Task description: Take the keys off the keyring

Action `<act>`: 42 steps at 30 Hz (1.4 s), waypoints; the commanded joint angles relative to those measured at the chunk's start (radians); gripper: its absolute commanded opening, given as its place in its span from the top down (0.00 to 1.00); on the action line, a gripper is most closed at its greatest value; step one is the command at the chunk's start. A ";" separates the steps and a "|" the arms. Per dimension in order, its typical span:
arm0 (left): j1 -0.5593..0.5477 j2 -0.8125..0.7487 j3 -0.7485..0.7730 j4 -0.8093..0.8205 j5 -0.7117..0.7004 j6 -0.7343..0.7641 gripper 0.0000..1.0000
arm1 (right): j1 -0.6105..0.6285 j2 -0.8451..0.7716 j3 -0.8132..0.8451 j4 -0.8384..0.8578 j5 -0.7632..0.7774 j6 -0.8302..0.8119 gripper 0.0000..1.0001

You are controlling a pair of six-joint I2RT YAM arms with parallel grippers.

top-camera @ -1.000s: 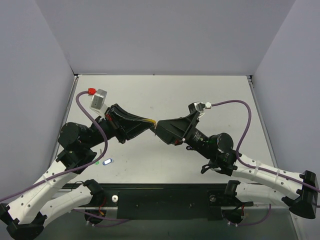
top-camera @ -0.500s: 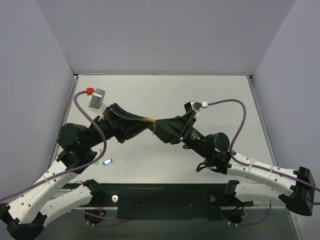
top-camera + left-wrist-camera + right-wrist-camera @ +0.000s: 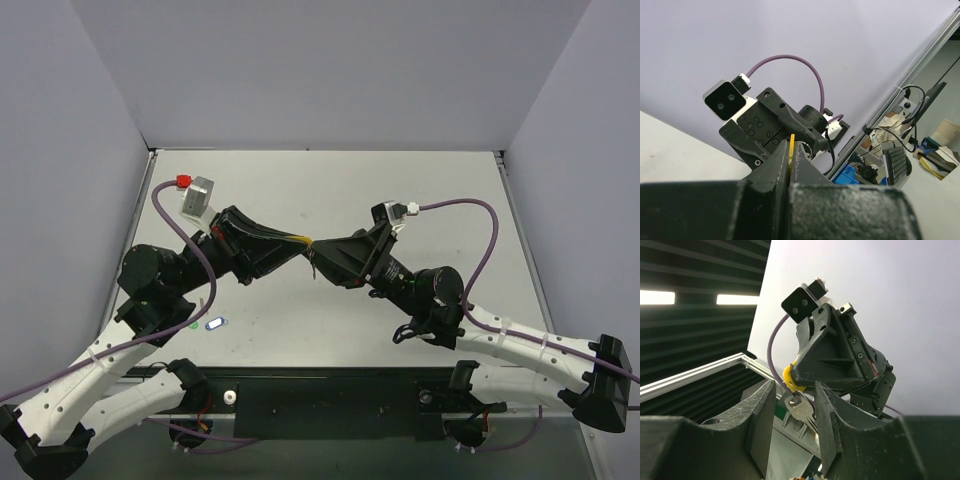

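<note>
My left gripper (image 3: 303,243) is held above the table and shut on the small yellow tag (image 3: 300,240) of the keyring. In the left wrist view the tag (image 3: 791,146) shows edge-on between the pressed fingers, with the thin metal ring (image 3: 809,144) just past their tips. In the right wrist view the tag (image 3: 792,379) sticks out of the left gripper (image 3: 832,356), and the silver key (image 3: 800,408) hangs below it. My right gripper (image 3: 794,392) is open, with one finger on each side of the key. It meets the left gripper tip to tip (image 3: 318,260).
A white-and-blue tag (image 3: 214,323) and a green tag (image 3: 194,325) lie on the table near the left arm's base. The black base rail (image 3: 330,400) runs along the near edge. Grey walls stand on three sides.
The right gripper has partly closed at the left gripper's tip, bringing its fingers around the hanging key. The left gripper has held still with the tag.
</note>
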 commanded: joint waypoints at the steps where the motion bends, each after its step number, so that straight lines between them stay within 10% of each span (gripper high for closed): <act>1: -0.005 0.001 0.028 0.009 -0.013 0.018 1.00 | 0.002 -0.037 0.006 0.103 -0.010 -0.006 0.68; 42: -0.005 -0.010 0.037 -0.023 -0.038 0.029 1.00 | -0.001 -0.064 -0.034 0.046 0.010 -0.014 0.78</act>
